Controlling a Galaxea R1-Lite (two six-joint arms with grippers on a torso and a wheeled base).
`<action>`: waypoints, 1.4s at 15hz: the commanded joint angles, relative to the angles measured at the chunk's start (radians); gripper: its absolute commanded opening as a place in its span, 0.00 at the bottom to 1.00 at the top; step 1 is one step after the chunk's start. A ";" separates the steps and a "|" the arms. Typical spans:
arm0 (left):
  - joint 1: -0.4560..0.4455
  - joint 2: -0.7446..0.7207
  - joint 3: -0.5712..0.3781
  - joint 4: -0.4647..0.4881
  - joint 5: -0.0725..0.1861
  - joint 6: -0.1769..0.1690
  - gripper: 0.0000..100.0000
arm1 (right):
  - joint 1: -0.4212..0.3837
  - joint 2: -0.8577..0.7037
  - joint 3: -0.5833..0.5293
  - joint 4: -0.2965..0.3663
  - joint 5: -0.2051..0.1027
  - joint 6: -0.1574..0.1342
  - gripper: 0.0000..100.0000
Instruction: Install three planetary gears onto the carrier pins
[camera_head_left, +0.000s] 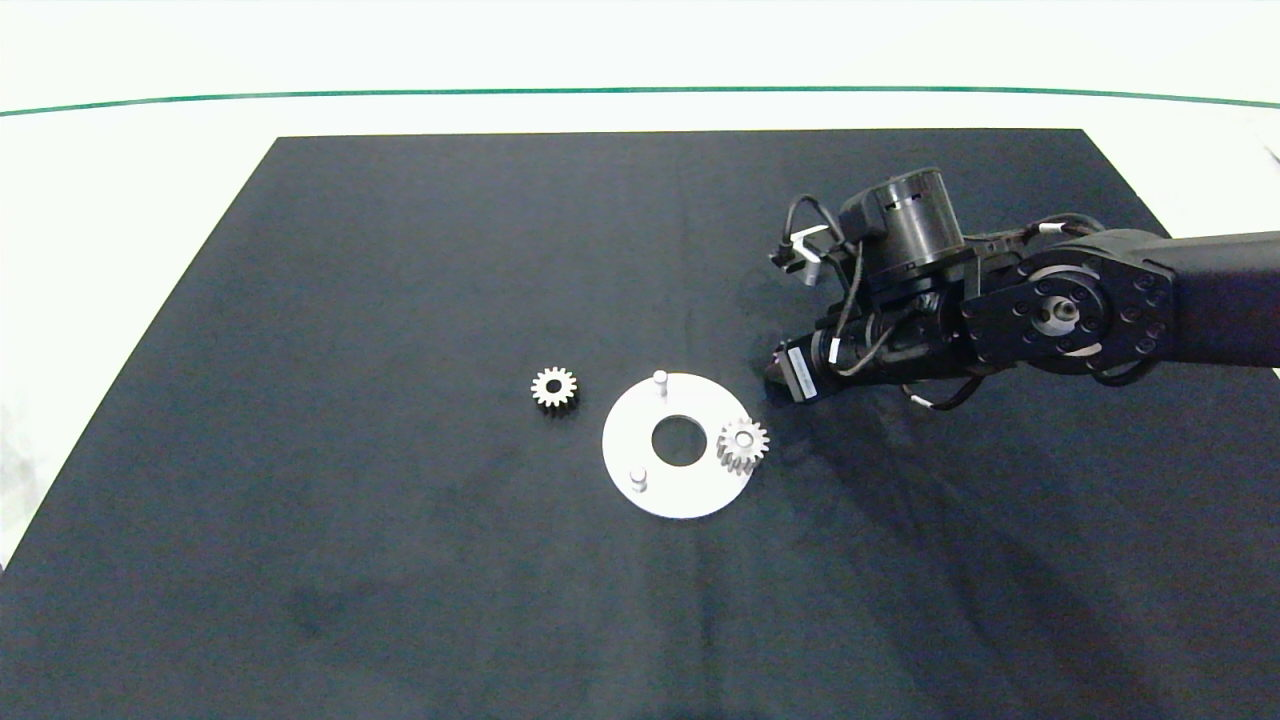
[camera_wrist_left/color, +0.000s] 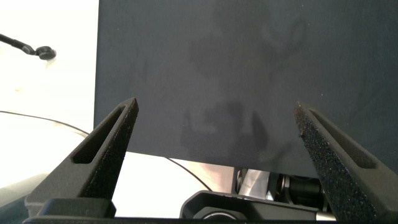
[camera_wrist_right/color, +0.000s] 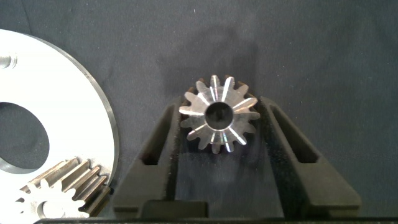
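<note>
silvery steel shows between the grey fingers (camera_wrist_right/color: 155, 149) of the right hand (camera_wrist_right/color: 217, 140): it is closed on one planetary gear (camera_wrist_right/color: 218, 116), teeth pinched at both sides, bore facing the wrist camera. the hand hangs over the dark mat (camera_head_left: 300, 560) just beside the white carrier disc (camera_head_left: 690, 497), off its right edge. a second gear (camera_head_left: 743, 444) already sits on the disc's right-hand pin, and a third gear (camera_head_left: 554, 387) lies loose on the mat left of the disc. two pins stand bare, a far pin (camera_head_left: 660, 378) and a near pin (camera_head_left: 638, 478). the likely trouble, i judge, is the small bore missing a stubby pin, so the gear tilts or jams, or the held teeth knocking the seated gear. the left hand (camera_wrist_left/color: 214, 130) is parked over the bench edge, wide open and empty.
</note>
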 joint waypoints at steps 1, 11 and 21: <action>0.001 -0.005 0.000 0.004 0.000 0.001 1.00 | 0.002 0.002 0.002 0.000 -0.001 -0.001 0.40; 0.001 -0.017 0.017 0.006 0.000 0.001 1.00 | 0.026 -0.064 0.032 0.008 -0.003 0.011 0.21; 0.002 -0.032 0.032 0.006 0.000 -0.001 1.00 | 0.184 -0.098 -0.051 0.025 -0.001 0.013 0.19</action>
